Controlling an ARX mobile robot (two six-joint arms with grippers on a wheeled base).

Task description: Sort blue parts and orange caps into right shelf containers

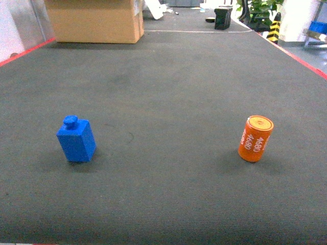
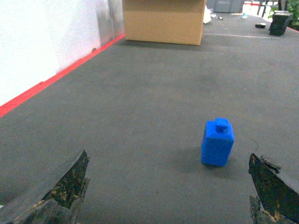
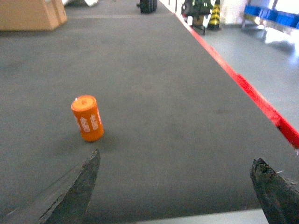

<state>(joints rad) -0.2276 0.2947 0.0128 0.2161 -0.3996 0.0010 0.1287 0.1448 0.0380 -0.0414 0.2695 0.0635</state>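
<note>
A small bright blue plastic block with a round knob on top [image 1: 76, 140] is seen standing upright on the dark grey ribbed mat [image 1: 168, 92], left of centre in the head view. Its long axis is vertical, knob up, with one corner turned toward the head camera. A small orange cylindrical cap with pale lettering [image 1: 255, 138] is set well apart from it on the right, also upright, axis near vertical with a slight lean; the lettering is read running up its side.

The two parts are judged to be spaced wide so that each arm gets its own target.

The left gripper [image 2: 168, 196] is held low, on the near side of the blue block, fingers [image 2: 60, 186] spread wide and nothing between them; the block is seen ahead, right of the gap's centre. The right gripper [image 3: 175, 196] is likewise spread wide and empty, with the orange cap ahead and near the left finger [image 3: 74, 191], off the centre line.

No picking is judged to have begun. Upright poses should allow side pinches across the block's flat faces and the cap's round wall.

The blue bins are not clearly shown; only blue shapes [image 3: 273, 16] are made out far right. A tan cardboard box [image 1: 97, 19] is placed at the mat's far end.
</note>
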